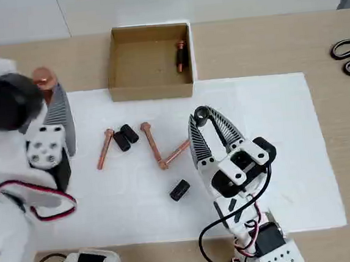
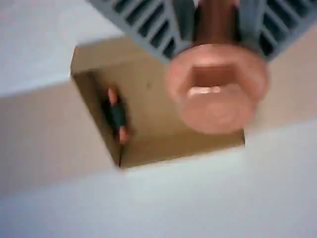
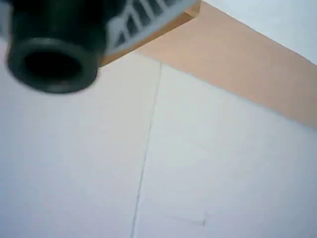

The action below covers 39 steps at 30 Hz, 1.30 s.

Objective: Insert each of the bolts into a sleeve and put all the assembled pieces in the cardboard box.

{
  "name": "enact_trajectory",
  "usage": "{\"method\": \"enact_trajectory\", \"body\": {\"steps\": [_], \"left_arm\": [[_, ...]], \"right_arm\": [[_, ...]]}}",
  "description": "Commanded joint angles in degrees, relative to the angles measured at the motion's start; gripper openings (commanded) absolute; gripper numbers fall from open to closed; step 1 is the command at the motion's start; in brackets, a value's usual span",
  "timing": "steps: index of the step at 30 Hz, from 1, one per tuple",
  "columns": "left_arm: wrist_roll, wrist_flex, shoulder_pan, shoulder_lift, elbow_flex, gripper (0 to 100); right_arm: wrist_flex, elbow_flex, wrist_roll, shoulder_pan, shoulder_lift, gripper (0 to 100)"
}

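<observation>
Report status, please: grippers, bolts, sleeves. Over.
Left gripper shut on bolt. Right gripper shut on sleeve. One assembled piece in cardboard box. Three loose bolts, three loose sleeves on paper.

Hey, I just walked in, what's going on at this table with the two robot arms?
Two arms are pairing copper bolts with black sleeves. The left claw is shut on a bolt, held up to one side of the cardboard box. The right claw is shut on a sleeve above the white sheet. One assembled piece already lies in the box. Three loose bolts and three loose sleeves lie on the sheet.
</observation>
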Motion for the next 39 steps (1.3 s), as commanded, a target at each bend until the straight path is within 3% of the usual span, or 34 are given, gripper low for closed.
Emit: {"method": "enact_trajectory", "body": {"steps": [1, 4, 8, 11, 15, 17, 25, 28, 39], "left_arm": [[-2.5, -2.8, -0.4, -0.5, 6.2, 1], [-4.1, -6.9, -0.3, -0.3, 12.7, 1], [-2.1, -22.5, -0.3, -0.6, 19.9, 1], [9.0, -33.8, 4.0, -0.6, 23.3, 1], [29.6, -42.0, 13.5, -0.1, 28.6, 1], [35.1, -45.5, 17.1, -0.5, 31.9, 1], [28.7, -62.4, 25.7, -0.5, 44.6, 1], [27.3, -64.6, 26.5, -0.8, 52.1, 1], [21.2, -75.5, 26.1, -16.3, 70.3, 1]], "right_arm": [[-1.0, 0.4, 0.1, -0.2, 0.0, 0.4], [-0.9, 0.4, 0.1, -0.2, 0.2, 0.4], [-0.9, 0.4, 0.1, -0.2, 0.3, 0.4], [-0.9, 0.4, 0.1, -0.2, 0.3, 0.4], [2.3, 0.4, 0.1, -0.2, 0.3, 0.4], [5.8, 0.4, 0.1, -0.3, 0.0, 0.4], [15.6, 0.4, 0.1, -0.4, -0.2, 0.4], [15.5, 0.1, 0.0, -0.4, -0.2, 0.4], [0.2, 0.4, 0.1, -0.3, -0.2, 0.4]]}}
